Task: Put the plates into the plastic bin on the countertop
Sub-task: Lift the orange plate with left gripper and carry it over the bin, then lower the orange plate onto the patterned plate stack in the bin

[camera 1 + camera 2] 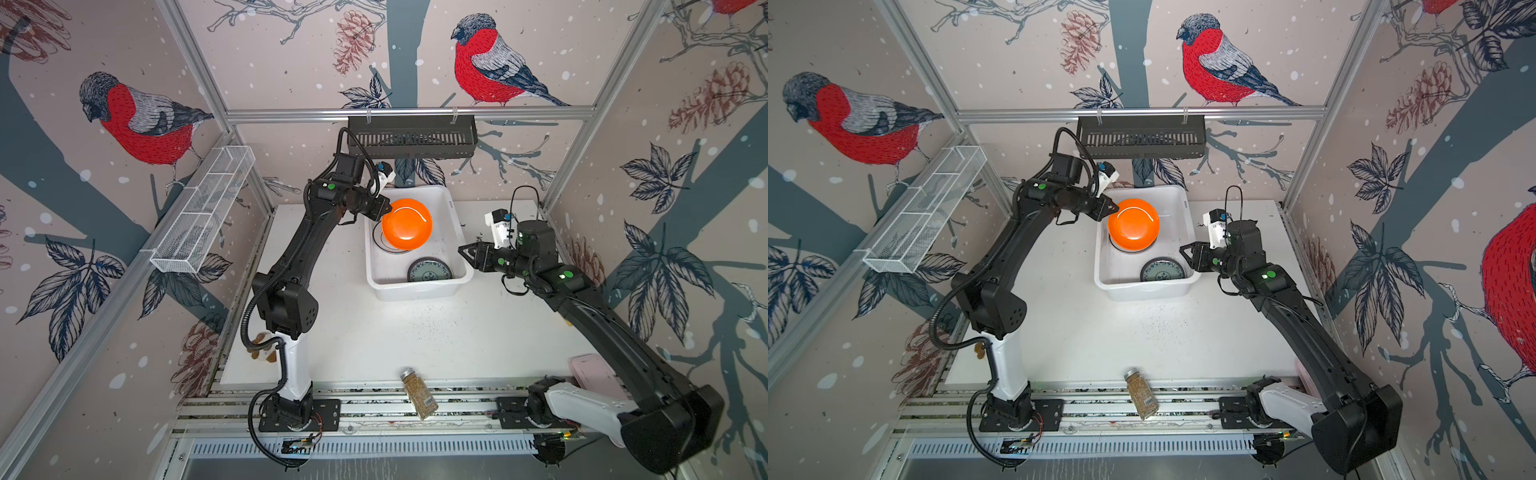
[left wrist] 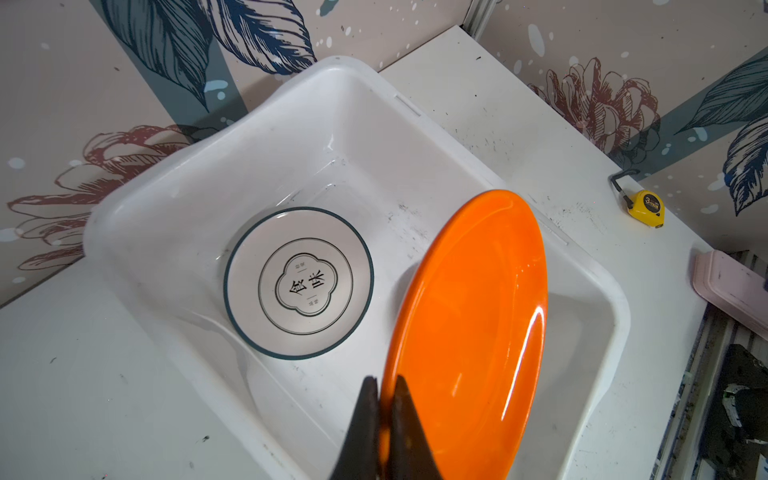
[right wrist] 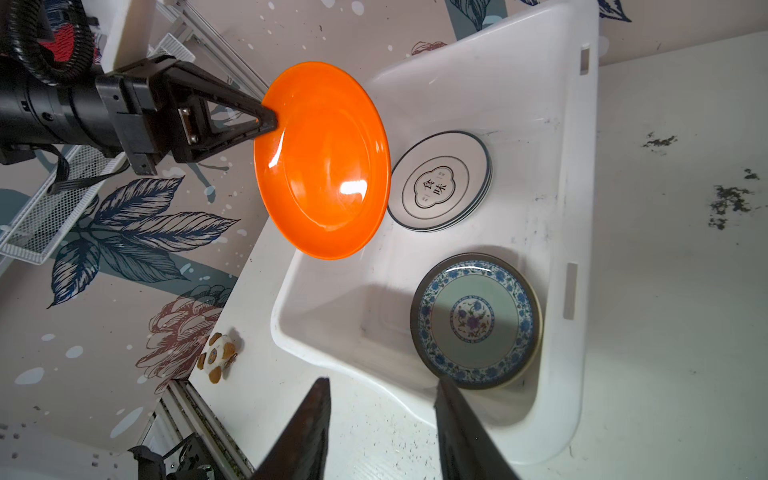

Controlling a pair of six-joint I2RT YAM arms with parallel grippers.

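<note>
Plastic bin point(image 1: 415, 289): glossy white round-cornered tub on speckled white countertop point(image 1: 415, 332).
Right gripper point(image 3: 382, 383): black tapered fingers apart, empty, beside tub.
Teal-patterned plate point(image 3: 476, 320): round, floral-rimmed, flat on tub floor (near end).
Orange plate point(image 2: 469, 332): glossy disc, tilted above tub; left gripper point(image 2: 384, 380) clamped on rim.
White emblem plate point(image 2: 299, 282): dark-rimmed, on tub floor; layers beneath unclear.

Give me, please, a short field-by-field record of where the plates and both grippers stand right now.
left gripper: shut on the rim of the orange plate
orange plate: tilted, held above the plastic bin
white emblem plate: flat on the bin floor
teal-patterned plate: in the bin, near its front wall
right gripper: open, empty, beside the bin
</note>
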